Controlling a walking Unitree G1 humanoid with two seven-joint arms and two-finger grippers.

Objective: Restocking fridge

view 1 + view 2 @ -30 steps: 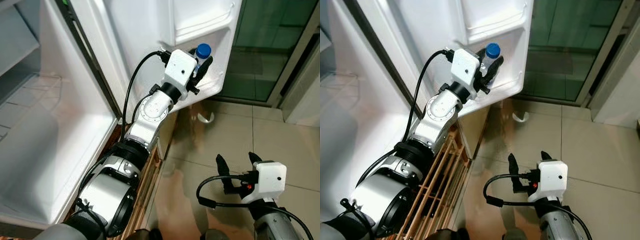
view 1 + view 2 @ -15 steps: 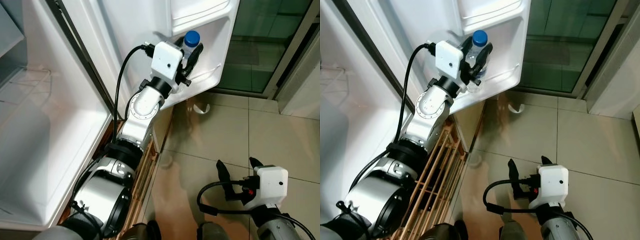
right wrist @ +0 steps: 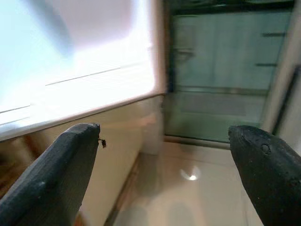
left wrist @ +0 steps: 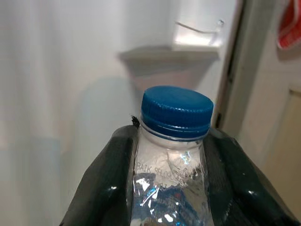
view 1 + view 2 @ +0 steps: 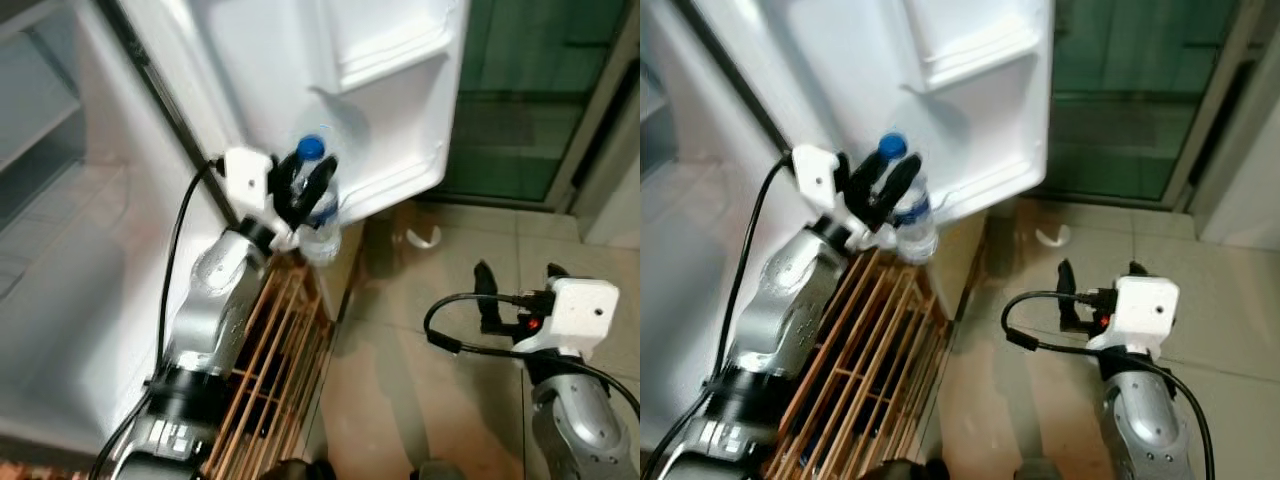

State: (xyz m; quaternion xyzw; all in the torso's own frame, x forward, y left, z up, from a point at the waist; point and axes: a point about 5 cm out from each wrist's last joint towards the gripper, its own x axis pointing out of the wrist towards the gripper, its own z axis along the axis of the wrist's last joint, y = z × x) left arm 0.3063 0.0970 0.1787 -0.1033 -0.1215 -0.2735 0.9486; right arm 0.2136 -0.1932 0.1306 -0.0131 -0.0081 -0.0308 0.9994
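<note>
Beige tile floor (image 5: 440,390) w/ a green glass door (image 5: 520,90) at the back; white fridge door (image 5: 380,120) hangs open above, its molded shelves facing the robot, and the fridge interior (image 5: 60,260) sits off to the robot's left.

Left claw (image 5: 308,185) is raised in front of the fridge door's lower edge, fingers clamped on a clear water bottle (image 5: 318,215) w/ blue cap (image 5: 311,147). Fingers grip the neck just under the cap, one each side; in the left wrist view the black pads (image 4: 106,188) press the plastic on both sides of the bottle (image 4: 171,188). Bottle body hangs below the claw, roughly upright, slightly tilted, label showing. Cap sits just above the fingertips, close to the door's lower shelf but whether it touches can't be told.

Below the claw, a wooden slatted rack (image 5: 275,370) runs along the fridge base.

Right claw (image 5: 520,280) is held low over the tiles, well apart from the bottle, fingers spread wide w/ nothing between them; right wrist view confirms the gap between its fingertips (image 3: 56,169).
</note>
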